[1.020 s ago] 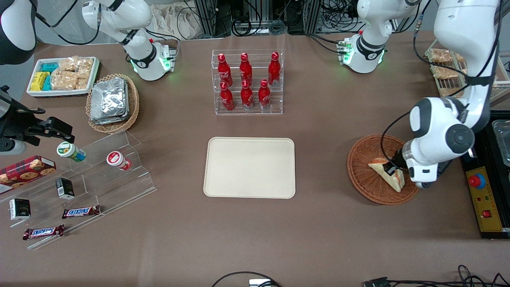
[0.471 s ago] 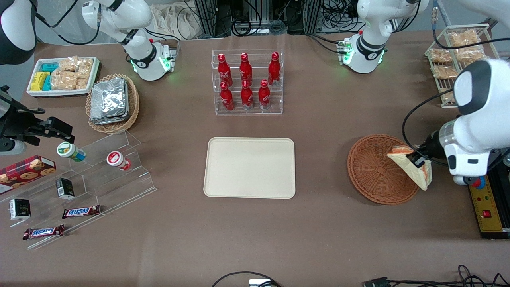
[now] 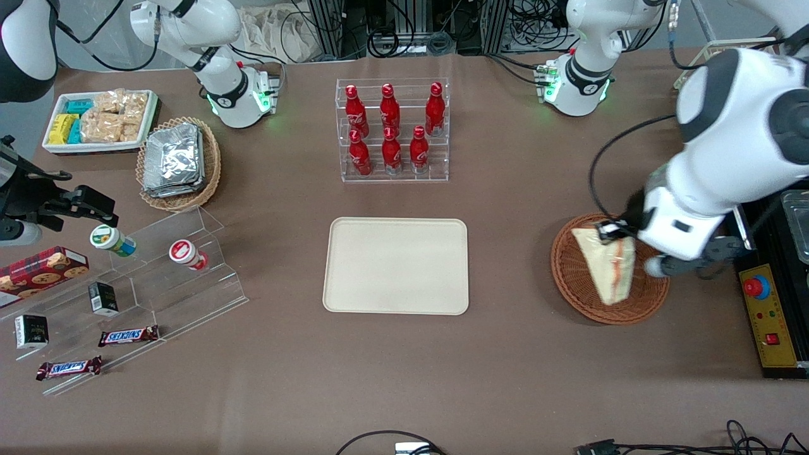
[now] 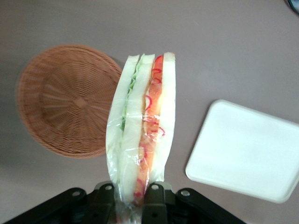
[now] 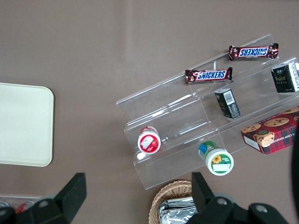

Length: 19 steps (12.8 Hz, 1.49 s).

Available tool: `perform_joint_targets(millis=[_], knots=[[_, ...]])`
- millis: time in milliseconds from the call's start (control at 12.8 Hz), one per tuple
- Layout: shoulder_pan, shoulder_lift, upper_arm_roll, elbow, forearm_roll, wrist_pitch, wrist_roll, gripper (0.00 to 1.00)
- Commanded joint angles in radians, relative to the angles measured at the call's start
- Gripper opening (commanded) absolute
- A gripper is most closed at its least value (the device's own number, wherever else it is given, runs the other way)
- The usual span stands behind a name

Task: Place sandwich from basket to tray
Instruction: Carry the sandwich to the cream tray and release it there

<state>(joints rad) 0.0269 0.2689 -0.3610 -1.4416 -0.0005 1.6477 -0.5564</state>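
The sandwich (image 3: 607, 265) (image 4: 142, 135), a plastic-wrapped wedge of white bread with green and red-orange filling, hangs in the air above the basket. My left gripper (image 3: 614, 232) (image 4: 131, 192) is shut on one end of it, a finger on each bread face. The reddish-brown wicker basket (image 3: 572, 272) (image 4: 65, 100) lies below it with nothing inside. The cream tray (image 3: 396, 265) (image 4: 247, 151) lies flat on the table with nothing on it, off toward the parked arm's end from the basket.
A clear rack of red bottles (image 3: 392, 129) stands farther from the camera than the tray. A tan basket of foil packets (image 3: 177, 161), a white snack bin (image 3: 98, 120) and an acrylic step display (image 3: 136, 284) lie toward the parked arm's end. A black control box (image 3: 774, 316) flanks the basket.
The gripper has lifted the sandwich out of the basket, first swinging it outward past the basket's rim, then back over the basket. The wedge has turned and now hangs higher.
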Motion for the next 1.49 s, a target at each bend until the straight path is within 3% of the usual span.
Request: perform_joint_targets(millis=[0, 392, 706, 1098, 1176, 1255, 1333, 1412], knots=[[-0.108, 0.099, -0.010, 0.047, 0.029, 0.015, 0.013, 0.00], [-0.266, 0.314, -0.009, 0.049, 0.088, 0.176, -0.059, 0.00], [-0.361, 0.441, -0.007, 0.049, 0.191, 0.306, -0.207, 0.00], [-0.394, 0.515, -0.007, 0.049, 0.195, 0.336, -0.224, 0.00], [-0.395, 0.515, -0.007, 0.049, 0.195, 0.340, -0.224, 0.06], [-0.400, 0.516, -0.007, 0.049, 0.194, 0.343, -0.227, 0.23], [-0.400, 0.516, -0.007, 0.049, 0.192, 0.343, -0.234, 0.48], [-0.400, 0.515, -0.007, 0.049, 0.192, 0.343, -0.234, 0.80]])
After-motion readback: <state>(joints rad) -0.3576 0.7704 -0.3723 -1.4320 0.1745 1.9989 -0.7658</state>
